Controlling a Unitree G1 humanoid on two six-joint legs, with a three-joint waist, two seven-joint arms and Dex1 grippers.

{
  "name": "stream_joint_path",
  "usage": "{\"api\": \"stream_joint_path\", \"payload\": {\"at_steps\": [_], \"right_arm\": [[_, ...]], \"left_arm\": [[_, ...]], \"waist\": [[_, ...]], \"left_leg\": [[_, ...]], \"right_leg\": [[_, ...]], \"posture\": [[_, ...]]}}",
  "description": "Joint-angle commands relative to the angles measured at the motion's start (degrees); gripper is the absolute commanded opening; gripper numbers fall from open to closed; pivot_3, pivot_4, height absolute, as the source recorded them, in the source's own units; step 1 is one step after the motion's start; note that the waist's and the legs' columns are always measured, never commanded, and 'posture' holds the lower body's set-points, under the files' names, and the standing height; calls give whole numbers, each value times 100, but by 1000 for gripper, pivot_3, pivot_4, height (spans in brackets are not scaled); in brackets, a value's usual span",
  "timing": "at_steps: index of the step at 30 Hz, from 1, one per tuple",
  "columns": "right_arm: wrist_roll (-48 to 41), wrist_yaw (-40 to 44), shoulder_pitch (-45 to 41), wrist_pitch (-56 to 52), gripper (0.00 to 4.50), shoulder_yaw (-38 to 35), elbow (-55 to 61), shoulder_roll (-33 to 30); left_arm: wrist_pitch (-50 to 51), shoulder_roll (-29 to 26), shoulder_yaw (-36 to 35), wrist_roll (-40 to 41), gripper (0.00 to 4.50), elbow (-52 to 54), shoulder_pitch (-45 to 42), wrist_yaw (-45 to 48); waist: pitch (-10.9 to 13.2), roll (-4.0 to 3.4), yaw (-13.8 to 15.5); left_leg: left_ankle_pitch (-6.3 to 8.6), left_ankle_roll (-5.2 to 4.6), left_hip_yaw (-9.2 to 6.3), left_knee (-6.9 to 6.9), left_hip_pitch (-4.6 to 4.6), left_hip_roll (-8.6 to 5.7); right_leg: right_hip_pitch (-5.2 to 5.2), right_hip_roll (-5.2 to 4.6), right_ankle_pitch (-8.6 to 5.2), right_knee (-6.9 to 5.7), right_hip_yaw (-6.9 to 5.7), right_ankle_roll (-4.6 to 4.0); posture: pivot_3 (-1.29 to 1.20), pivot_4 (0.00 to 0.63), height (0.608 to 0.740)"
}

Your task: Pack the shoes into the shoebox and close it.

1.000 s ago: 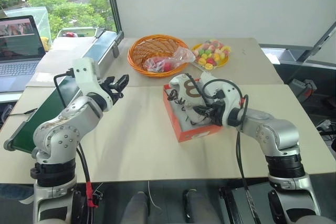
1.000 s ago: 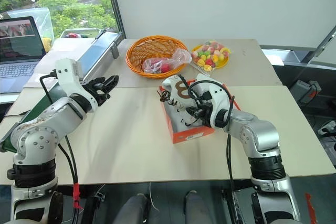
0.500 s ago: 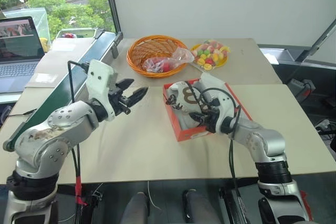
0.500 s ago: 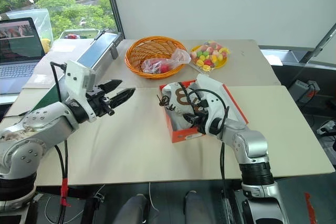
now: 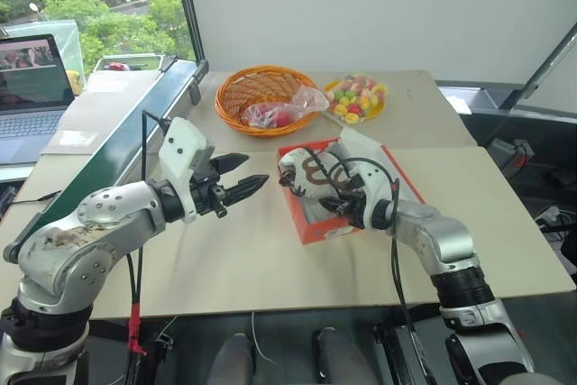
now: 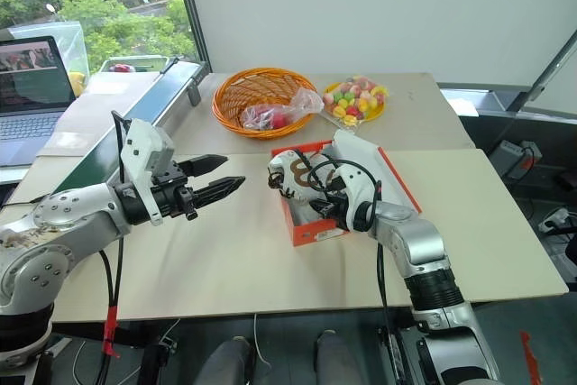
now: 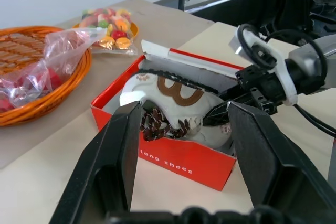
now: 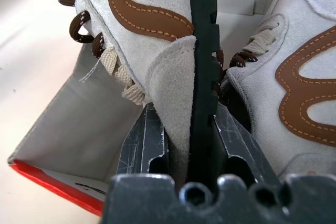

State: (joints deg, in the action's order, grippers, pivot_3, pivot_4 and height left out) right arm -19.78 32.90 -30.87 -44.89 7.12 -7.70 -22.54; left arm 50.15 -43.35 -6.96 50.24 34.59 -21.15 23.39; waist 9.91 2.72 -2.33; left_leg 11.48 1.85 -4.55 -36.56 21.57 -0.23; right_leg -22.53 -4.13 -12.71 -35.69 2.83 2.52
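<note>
Pinching one shoe (image 8: 157, 40) by its heel, our right gripper (image 8: 181, 145) holds it lengthwise inside the shoebox (image 5: 311, 227); our left gripper (image 5: 236, 178) hovers spread beside it.

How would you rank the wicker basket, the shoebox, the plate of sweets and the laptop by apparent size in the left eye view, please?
1. Shoebox, flap lid included, then wicker basket: the shoebox looks clearly larger, and sits nearer the camera.
2. Laptop, cut off by the picture edge.
3. Plate of sweets, smallest.
</note>
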Motion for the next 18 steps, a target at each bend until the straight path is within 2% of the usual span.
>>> {"api": "stream_joint_path", "payload": {"at_steps": [1,2,5,7,8,14,16,18], "right_arm": [[322,72,-101,-199,477,106,-833,-196],[357,121,-222,-224,477,112,-964,-240],[438,263,-510,-387,477,195,-1321,-416],[539,385,-635,-365,1471,329,-1477,-536],[553,460,-686,-384,1650,370,-1522,-577],[482,738,-978,-764,3839,371,-1312,-730],[427,788,-1016,-939,4372,331,-1111,-765],[404,782,-1031,-1082,4445,290,-923,-792]], "left_arm": [[-148,160,-100,-55,2772,228,50,-62],[-165,236,-64,-80,2772,279,93,-118],[-182,470,10,-132,2772,461,234,-285],[-189,596,9,-149,2772,549,328,-376],[-184,654,11,-161,2772,586,364,-431],[-177,923,73,-224,2772,810,618,-649],[-201,971,102,-272,2772,799,643,-642],[-219,1030,141,-314,2772,742,599,-646]], "waist": [[-2,3,12],[-3,3,8],[-3,3,12],[-3,2,28],[-3,2,33],[-1,0,65],[4,-8,92],[9,-16,102]], "left_leg": [[3,3,0,0,-19,1],[6,7,-1,0,-29,3],[7,8,0,0,-29,4],[7,8,-1,0,-25,4],[10,5,-2,1,-24,3],[13,5,-2,1,-17,2],[13,5,-3,1,-13,2],[13,5,-3,1,-6,2]], "right_leg": [[22,0,-7,8,-2,-10],[32,-1,-20,13,-3,-31],[33,-1,-17,18,-2,-28],[30,1,-1,16,-3,0],[29,1,-1,17,-3,1],[27,-1,-1,20,-4,2],[23,0,-1,20,-6,2],[16,0,-1,21,-6,2]], "posture": [[0,150,740],[0,150,740],[0,150,740],[0,150,740],[0,150,740],[0,150,740],[0,150,740],[0,150,740]]}}
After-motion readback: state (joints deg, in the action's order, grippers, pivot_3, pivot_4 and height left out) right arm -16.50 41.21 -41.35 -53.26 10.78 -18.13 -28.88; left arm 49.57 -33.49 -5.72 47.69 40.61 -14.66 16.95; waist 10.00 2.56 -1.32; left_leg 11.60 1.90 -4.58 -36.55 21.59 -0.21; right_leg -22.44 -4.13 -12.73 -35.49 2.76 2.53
